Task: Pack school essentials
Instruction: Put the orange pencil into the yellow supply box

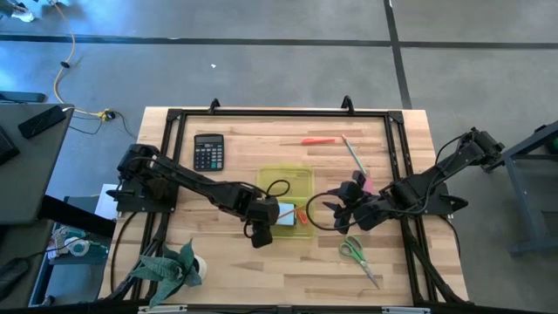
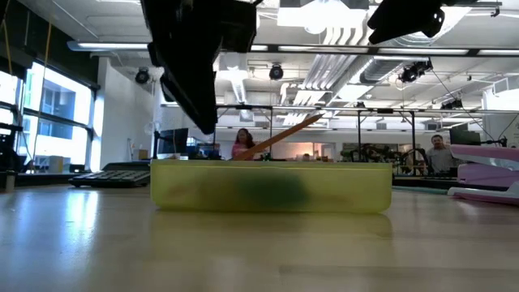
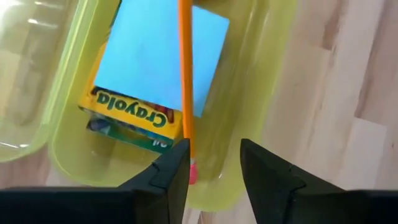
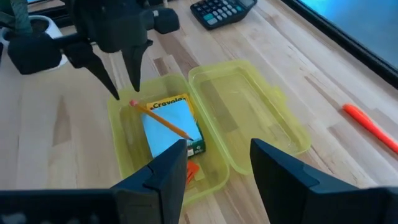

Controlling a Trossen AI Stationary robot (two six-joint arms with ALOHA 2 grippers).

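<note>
Left gripper (image 3: 211,165) hangs part-open and empty over the yellow case (image 3: 261,93); right gripper (image 4: 214,168) waits nearby, part-open, empty
An orange pencil (image 3: 185,74) leans across the blue sticky pad (image 3: 155,50) and crayon box (image 3: 134,118) inside: light, stiff, slippery, best pinched mid-shaft

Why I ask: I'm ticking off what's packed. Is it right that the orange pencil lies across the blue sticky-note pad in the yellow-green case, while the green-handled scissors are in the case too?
Not quite. The orange pencil does lie across the blue sticky-note pad in the yellow-green case, but the green-handled scissors lie outside on the table, near the right arm, as the high view shows.
</note>
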